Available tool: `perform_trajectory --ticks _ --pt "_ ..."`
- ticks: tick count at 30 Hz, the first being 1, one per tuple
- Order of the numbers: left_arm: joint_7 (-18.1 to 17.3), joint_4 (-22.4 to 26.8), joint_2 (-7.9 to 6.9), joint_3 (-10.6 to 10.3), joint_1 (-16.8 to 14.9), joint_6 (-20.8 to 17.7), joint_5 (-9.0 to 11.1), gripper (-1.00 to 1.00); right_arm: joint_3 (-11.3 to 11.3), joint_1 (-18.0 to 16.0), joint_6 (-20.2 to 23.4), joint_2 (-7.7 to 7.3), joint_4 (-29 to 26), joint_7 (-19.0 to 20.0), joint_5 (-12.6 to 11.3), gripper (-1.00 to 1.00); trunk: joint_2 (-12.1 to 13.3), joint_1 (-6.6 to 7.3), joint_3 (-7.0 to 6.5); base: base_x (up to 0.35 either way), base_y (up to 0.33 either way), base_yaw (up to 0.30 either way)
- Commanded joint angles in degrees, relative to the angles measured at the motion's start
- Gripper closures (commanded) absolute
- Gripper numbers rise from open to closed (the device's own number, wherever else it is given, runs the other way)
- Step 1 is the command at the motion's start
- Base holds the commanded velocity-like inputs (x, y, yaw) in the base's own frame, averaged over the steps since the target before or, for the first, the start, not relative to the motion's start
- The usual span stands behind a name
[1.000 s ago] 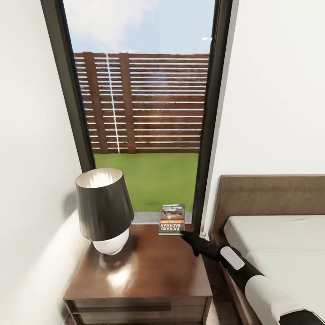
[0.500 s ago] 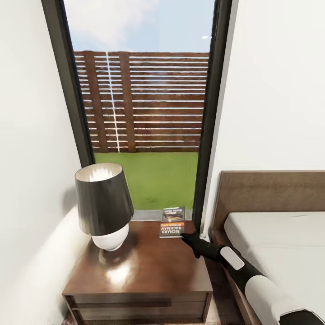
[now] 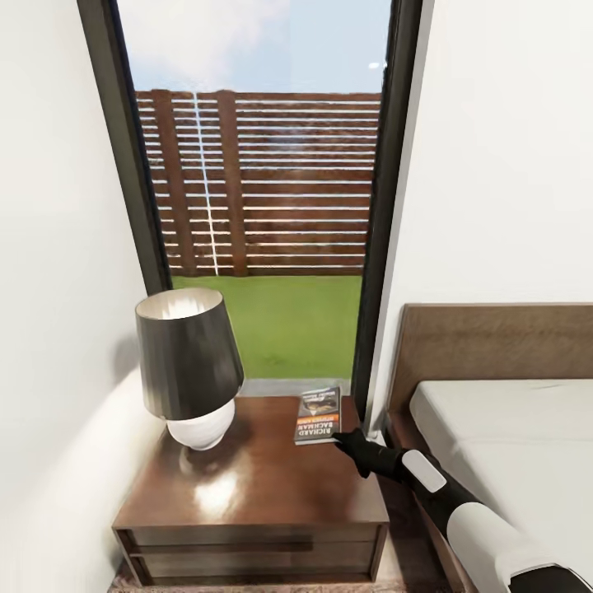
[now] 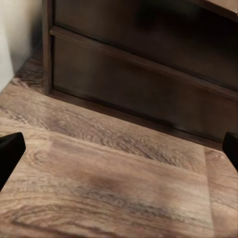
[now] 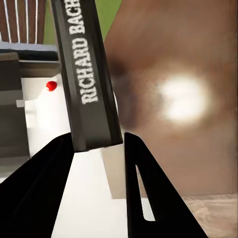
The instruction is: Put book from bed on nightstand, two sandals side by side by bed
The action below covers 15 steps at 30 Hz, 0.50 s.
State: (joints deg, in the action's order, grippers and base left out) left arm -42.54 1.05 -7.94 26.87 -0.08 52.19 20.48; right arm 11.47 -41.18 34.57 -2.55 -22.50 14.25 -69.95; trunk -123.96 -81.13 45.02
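1. Light brown wood-plank floor lies under the left gripper, whose black fingertips stand wide apart above the bare planks, facing a dark cabinet front.
2. Nearest in the head view is the low, square, glossy dark-brown wooden nightstand with its drawer front, beside the bed's flat light-grey mattress.
3. Reaching in from the bed side, the right gripper has its black fingers clamped on the near edge of the small, thin dark paperback book.
4. That book is held in the air above the nightstand's far right corner, its long axis running away from the robot, leaning slightly right; whether it is held fully flat is unclear.
5. Left of it stands a lamp with a dark shade and white base.
6. Beyond, a tall dark-framed window shows grass and a slatted wooden fence.
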Motion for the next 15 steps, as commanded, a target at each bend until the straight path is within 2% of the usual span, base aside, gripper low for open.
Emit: perform_trajectory --ticks 1,15 --pt "-0.59 0.00 -0.03 -0.06 -0.01 -0.07 0.61 -1.00 0.22 -0.04 0.06 -0.04 0.00 0.11 -0.15 1.00 -0.44 -0.22 0.23 0.000 0.000 0.000" --pt "-0.62 0.00 -0.15 -0.06 -0.01 -0.07 0.62 -1.00 0.21 -0.04 0.06 0.00 0.00 -0.52 -0.35 1.00 -6.05 -3.29 2.75 0.000 0.000 0.000"
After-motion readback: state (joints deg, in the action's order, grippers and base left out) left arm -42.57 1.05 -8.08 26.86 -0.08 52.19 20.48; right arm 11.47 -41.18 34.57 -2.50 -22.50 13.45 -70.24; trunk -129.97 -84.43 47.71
